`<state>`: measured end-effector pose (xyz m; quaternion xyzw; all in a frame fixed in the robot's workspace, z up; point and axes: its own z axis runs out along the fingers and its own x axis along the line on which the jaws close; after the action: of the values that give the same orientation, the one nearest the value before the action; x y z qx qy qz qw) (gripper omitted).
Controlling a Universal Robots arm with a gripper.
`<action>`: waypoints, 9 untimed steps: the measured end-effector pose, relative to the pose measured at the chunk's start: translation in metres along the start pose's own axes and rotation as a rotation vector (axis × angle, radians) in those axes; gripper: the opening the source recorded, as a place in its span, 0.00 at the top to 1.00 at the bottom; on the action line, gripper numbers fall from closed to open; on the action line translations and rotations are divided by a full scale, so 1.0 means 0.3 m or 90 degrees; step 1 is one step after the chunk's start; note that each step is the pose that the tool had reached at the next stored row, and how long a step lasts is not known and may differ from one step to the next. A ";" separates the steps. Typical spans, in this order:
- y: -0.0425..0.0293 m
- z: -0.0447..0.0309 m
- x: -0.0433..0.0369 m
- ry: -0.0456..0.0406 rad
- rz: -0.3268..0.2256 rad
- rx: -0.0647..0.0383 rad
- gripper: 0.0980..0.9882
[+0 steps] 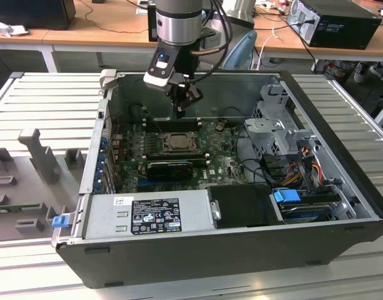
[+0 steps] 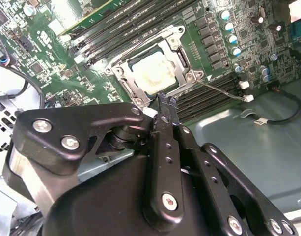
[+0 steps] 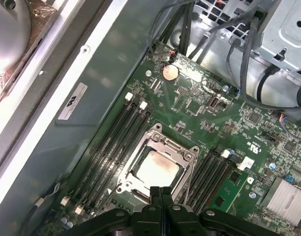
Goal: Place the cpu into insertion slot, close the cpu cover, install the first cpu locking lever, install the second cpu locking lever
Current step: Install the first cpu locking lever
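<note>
Silver-grey cpu (image 3: 156, 169) sits in the insertion slot (image 3: 188, 155) below the empty, fully closed pincer (image 3: 160, 191).

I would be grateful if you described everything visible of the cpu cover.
The cpu cover is a thin, silvery-grey metal frame with a large square window. It lies flat on the socket in the green circuit board, between the memory slots, and the cpu shows its dull top through the window. In both wrist views the gripper, shut, is at one edge; contact cannot be judged.
</note>
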<state>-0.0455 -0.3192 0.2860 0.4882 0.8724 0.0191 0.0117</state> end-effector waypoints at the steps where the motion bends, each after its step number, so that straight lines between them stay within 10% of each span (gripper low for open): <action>1: 0.000 0.000 0.000 0.0002 -0.005 0.000 0.99; 9: 0.000 0.000 0.000 0.0028 -0.063 0.000 0.99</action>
<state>-0.0455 -0.3192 0.2860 0.4443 0.8956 0.0197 0.0107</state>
